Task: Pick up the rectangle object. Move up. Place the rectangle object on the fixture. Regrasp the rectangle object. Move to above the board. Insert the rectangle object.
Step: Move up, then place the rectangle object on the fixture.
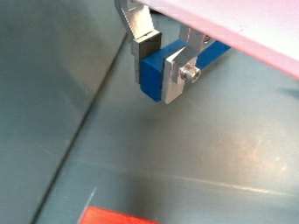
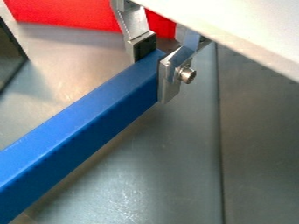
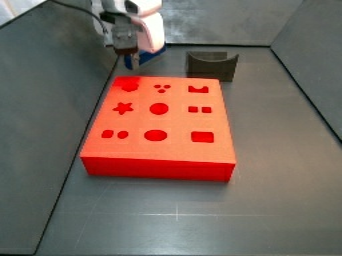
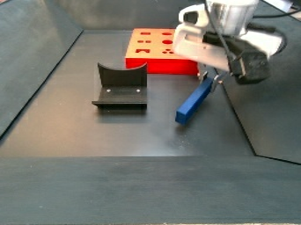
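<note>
In a wrist view you see the gripper (image 1: 160, 66) clenched on the blue bar (image 1: 153, 73): its silver fingers (image 1: 176, 75) press both sides of the bar's end face, over bare grey floor (image 1: 176, 157), with a corner of the red board (image 1: 114, 216) at the frame edge.

In a wrist view the bar (image 2: 82, 131) runs long, plain and matte away from the gripper (image 2: 159, 63), the board (image 2: 65, 13) behind it.

In a side view the gripper (image 3: 128, 40) sits at the board's (image 3: 160, 125) far left corner, the dark fixture (image 3: 211, 65) empty nearby; the board's shaped holes all look empty.

In a side view the bar (image 4: 195, 97) slants down from the gripper (image 4: 213, 70), its low end near the floor, open floor between it and the fixture (image 4: 119, 89), the board (image 4: 165, 51) behind.
</note>
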Controlling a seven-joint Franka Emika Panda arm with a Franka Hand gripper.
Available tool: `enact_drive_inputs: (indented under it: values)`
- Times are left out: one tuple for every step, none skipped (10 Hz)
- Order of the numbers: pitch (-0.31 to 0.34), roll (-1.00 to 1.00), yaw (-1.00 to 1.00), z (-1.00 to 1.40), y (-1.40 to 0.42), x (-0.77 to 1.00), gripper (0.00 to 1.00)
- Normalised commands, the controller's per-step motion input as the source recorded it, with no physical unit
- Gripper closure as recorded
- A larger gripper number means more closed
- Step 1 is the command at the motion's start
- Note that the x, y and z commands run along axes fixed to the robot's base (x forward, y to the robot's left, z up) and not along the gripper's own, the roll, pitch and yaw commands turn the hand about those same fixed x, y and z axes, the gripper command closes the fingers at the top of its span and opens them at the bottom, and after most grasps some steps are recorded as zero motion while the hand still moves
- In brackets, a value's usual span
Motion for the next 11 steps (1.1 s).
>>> enact_drive_inputs:
  values:
    - [0.033, 0.03, -0.01, 0.50, 0.00, -0.03, 1.00]
    - [0.046, 0.04, -0.02, 0.37, 0.01, -0.02, 1.00]
    - [0.050, 0.06, -0.02, 0.20, 0.01, -0.02, 1.00]
    - [0.000, 0.00, 0.00, 1.00, 0.00, 0.00, 1.00]
    - [-0.012, 0.01, 0.00, 1.00, 0.00, 0.01, 1.00]
    - [0.015, 0.01, 0.00, 1.00, 0.00, 0.00, 1.00]
    - [0.036, 0.02, 0.00, 1.00, 0.01, -0.01, 1.00]
    - [0.045, 0.03, -0.01, 1.00, 0.01, -0.01, 1.00]
    - [0.047, 0.04, -0.01, 1.00, 0.01, -0.02, 1.00]
    - [0.048, 0.07, -0.02, 1.00, 0.02, -0.02, 1.00]
    - [0.050, 0.08, -0.02, 1.00, 0.02, -0.03, 1.00]
